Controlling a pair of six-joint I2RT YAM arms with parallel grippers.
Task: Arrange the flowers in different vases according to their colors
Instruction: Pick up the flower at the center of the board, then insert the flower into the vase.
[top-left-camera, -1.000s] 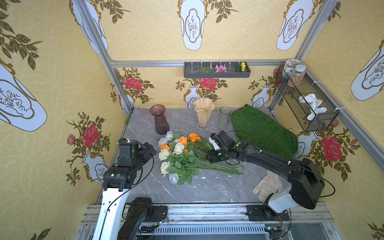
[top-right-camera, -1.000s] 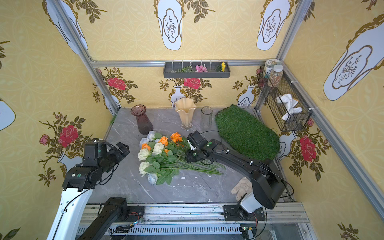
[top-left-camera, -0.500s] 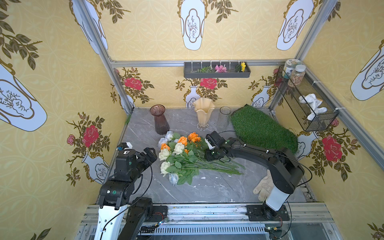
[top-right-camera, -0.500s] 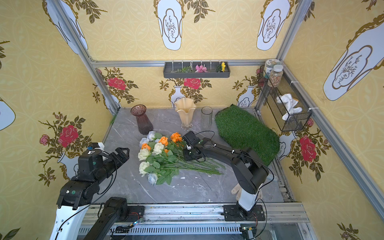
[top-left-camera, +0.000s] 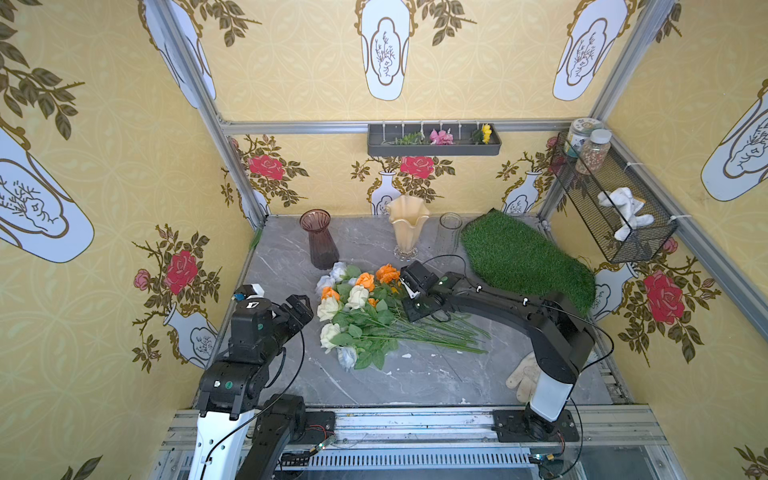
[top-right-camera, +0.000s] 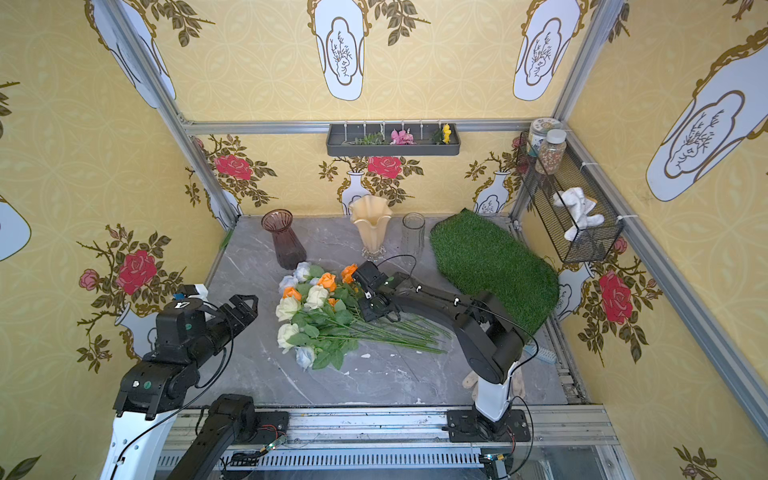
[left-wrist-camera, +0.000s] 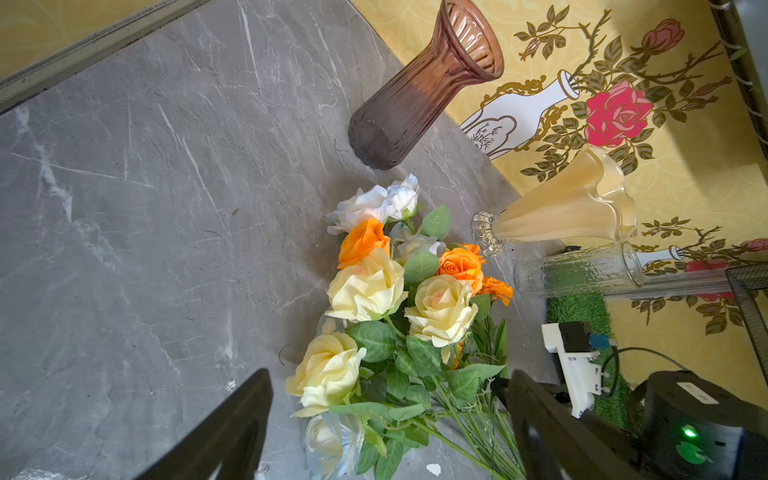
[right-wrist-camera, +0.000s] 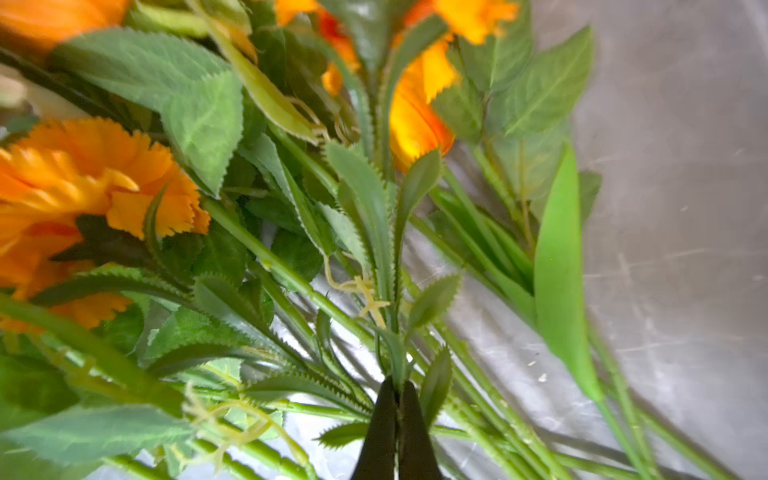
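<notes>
Right wrist view: my right pincer (right-wrist-camera: 397, 384) is pinched tight on one green stem (right-wrist-camera: 388, 291) low in the heap.
The flowers (top-left-camera: 361, 316) lie mixed on the marble table (top-left-camera: 286, 257), none sorted; I judge this the first pick, and the stem seems to lead to an orange bloom (right-wrist-camera: 415, 116). Next I must lift gently and draw it free, since neighbouring stems and leaves cross it and may drag along. The purple-brown vase (top-left-camera: 320, 245), just beside the blooms, the cream vase (top-left-camera: 407, 228) and the clear vase (top-left-camera: 449, 232) look empty. My left pincer (left-wrist-camera: 388, 374) gapes wide near the heap, holding nothing. A grass mat (top-left-camera: 528, 257) lies beside the clear vase.
</notes>
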